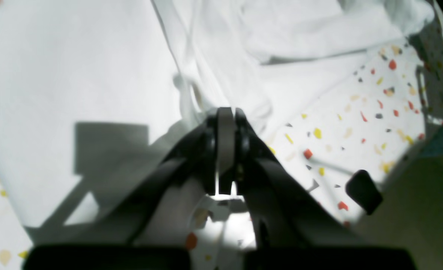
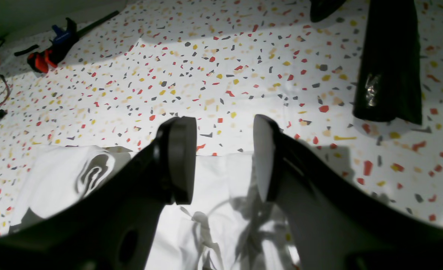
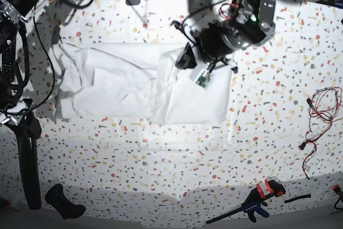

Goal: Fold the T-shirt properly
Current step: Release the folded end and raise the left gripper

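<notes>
Where base hides them, left fingers (image 1: 226,112) shut above T-shirt (image 1: 75,75)

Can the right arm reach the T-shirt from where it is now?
Probably yes. The right gripper hangs open well above the T-shirt edge, with nothing between them; the left gripper is already shut above the cloth elsewhere.

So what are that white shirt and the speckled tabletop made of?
The T-shirt looks like soft matte woven or knit cloth, probably cotton: it creases and drapes. The table seems a hard, smooth terrazzo-pattern surface, possibly printed laminate: flat coloured flecks, slight sheen.
</notes>
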{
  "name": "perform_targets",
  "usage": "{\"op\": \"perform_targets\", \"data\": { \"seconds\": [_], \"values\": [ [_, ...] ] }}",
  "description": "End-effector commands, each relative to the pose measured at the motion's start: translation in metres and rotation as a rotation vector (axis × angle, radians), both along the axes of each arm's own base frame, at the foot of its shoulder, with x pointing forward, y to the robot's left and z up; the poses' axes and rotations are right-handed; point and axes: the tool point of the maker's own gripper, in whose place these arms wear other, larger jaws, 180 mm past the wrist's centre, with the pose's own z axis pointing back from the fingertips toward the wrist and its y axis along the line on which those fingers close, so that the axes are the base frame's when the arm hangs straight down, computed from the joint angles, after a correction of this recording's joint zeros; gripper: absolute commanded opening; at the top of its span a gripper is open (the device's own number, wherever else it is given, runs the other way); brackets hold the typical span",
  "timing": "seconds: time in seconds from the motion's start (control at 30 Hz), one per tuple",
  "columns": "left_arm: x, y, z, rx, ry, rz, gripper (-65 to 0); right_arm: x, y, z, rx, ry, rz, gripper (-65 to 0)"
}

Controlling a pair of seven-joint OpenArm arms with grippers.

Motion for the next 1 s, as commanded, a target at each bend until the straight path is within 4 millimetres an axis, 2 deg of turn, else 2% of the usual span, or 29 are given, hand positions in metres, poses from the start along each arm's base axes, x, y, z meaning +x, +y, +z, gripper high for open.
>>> {"op": "perform_targets", "data": {
  "seconds": [0.0, 0.17, 0.23, 0.33, 0.43, 0.67, 0.8, 0.97],
  "values": [
    [0.009, -0.004, 0.018, -0.051, -0.062, 0.008, -65.0, 0.004, 0.0, 0.02, -0.014, -0.067, 0.014, -39.8],
    [0.018, -0.003, 0.025, -0.072, -0.13, 0.041, -65.0, 0.004, 0.0, 0.02, -0.013, -0.068, 0.014, -39.7],
    [0.017, -0.002, 0.009, -0.075, -0.083, 0.062, -65.0, 0.004, 0.0, 0.02, -0.013, -0.068, 0.014, -39.7],
    [0.009, -0.007, -0.028, -0.082, 0.012, 0.069, -65.0, 0.004, 0.003, 0.022, -0.001, -0.077, 0.025, -39.7],
    [0.002, -0.017, -0.043, -0.123, 0.076, 0.076, -65.0, 0.004, 0.007, 0.026, 0.019, -0.093, 0.044, -39.7],
    [0.003, -0.05, -0.02, -0.217, 0.074, 0.036, -65.0, 0.004, -0.003, 0.018, -0.027, -0.058, 0.003, -39.5],
    [0.002, -0.061, -0.014, -0.222, 0.062, -0.001, -65.0, 0.003, -0.011, 0.016, -0.066, -0.038, -0.022, -28.8],
    [0.0, -0.068, -0.011, -0.227, 0.054, -0.024, -65.0, 0.001, -0.026, 0.028, -0.131, -0.037, -0.034, -28.4]
  ]
}}
